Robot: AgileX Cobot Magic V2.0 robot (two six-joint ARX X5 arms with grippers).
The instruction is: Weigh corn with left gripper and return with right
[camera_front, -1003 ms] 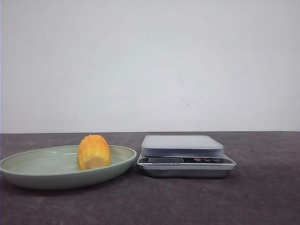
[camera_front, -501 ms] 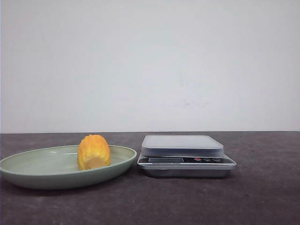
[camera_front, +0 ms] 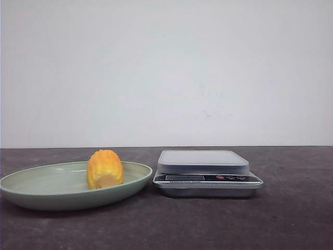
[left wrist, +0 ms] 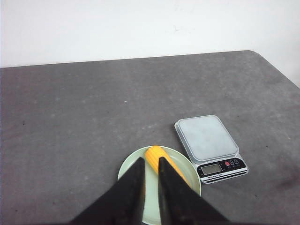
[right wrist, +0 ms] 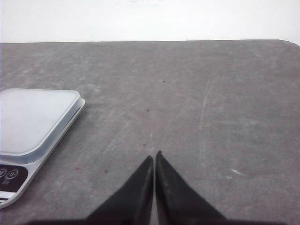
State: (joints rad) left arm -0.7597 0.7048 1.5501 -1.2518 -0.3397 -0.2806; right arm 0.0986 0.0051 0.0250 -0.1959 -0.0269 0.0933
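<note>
The corn is a long yellow-orange cob lying on its side in a pale green plate at the left of the table. In the left wrist view the corn lies in the plate, partly hidden behind the black fingers. My left gripper hangs well above the plate with its jaws a narrow gap apart and nothing between them. My right gripper is shut and empty over bare table, to the right of the scale. Neither gripper shows in the front view.
A silver kitchen scale with a pale grey platform stands just right of the plate, almost touching it. It also shows in the left wrist view and the right wrist view. The table is dark grey, with a white wall behind.
</note>
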